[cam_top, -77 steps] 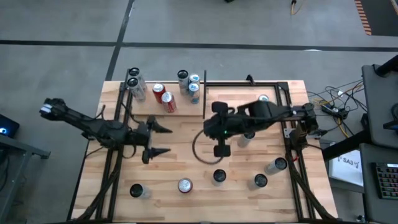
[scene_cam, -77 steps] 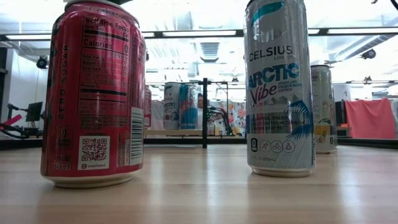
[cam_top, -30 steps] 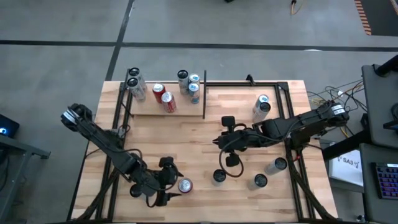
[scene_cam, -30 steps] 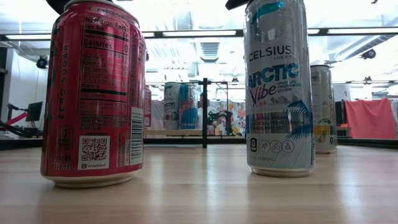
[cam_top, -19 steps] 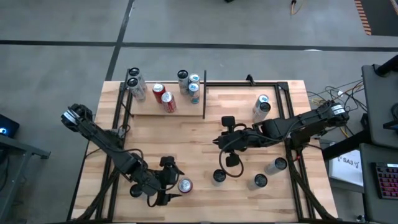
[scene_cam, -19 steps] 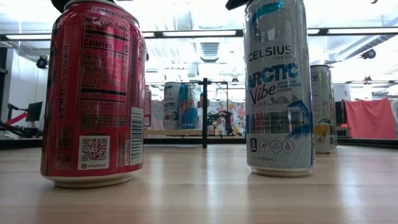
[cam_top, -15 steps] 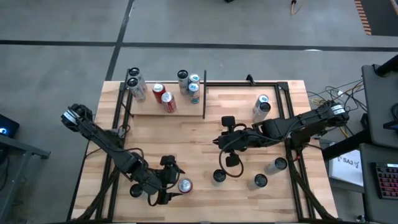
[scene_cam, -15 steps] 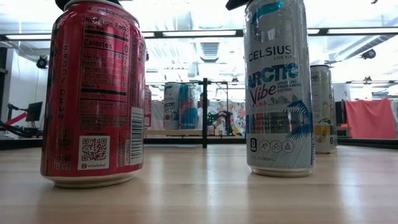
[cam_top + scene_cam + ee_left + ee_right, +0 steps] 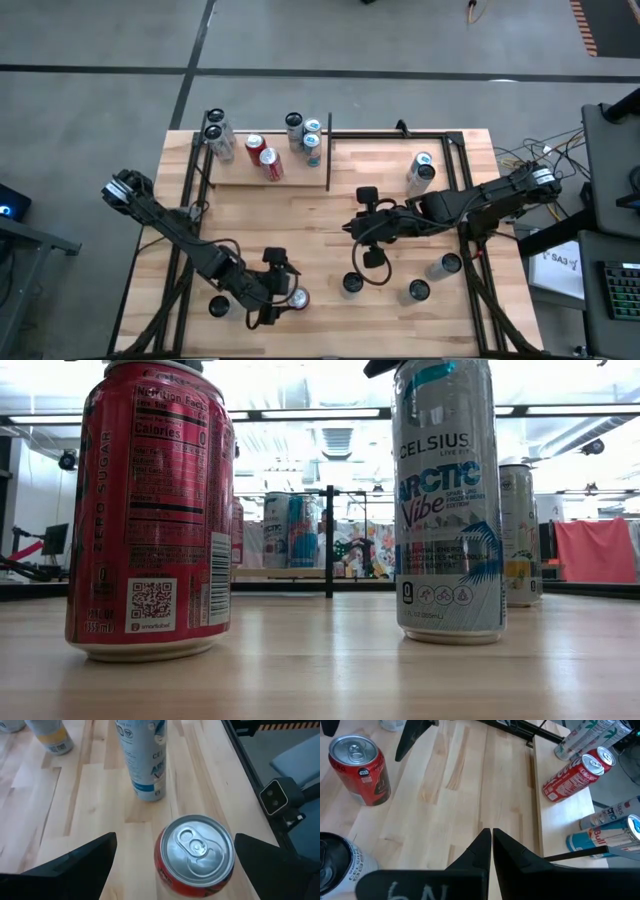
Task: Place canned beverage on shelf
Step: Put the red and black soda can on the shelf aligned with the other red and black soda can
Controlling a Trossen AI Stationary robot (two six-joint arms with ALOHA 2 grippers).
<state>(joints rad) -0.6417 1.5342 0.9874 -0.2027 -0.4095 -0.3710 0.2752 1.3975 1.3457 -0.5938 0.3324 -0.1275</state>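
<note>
We read "ZERO SUGAR", "Nutrition Facts" and "Calories" on the red can, plus a QR code low on its side; it stands upright near the front edge of the pale wood-plank table. Its lid is plain silver with a pull tab. Just beside it stands a tall, slim white-and-blue can lettered "CELSIUS ARCTIC Vibe".

The left claw hangs over the red can, its two dark tapered fingers spread wide on either side of the lid and apart from it; nothing is held.

The right claw hangs over mid-table with its fingers pressed together, tips meeting, empty. A black-topped can sits just beside it.

The shelf, a flat pale plywood panel edged by thin black rods, lies at the table's far left. On it we see two red cans standing upright, and further slim cans; one blue-and-silver can reads "Red Bull".
</note>
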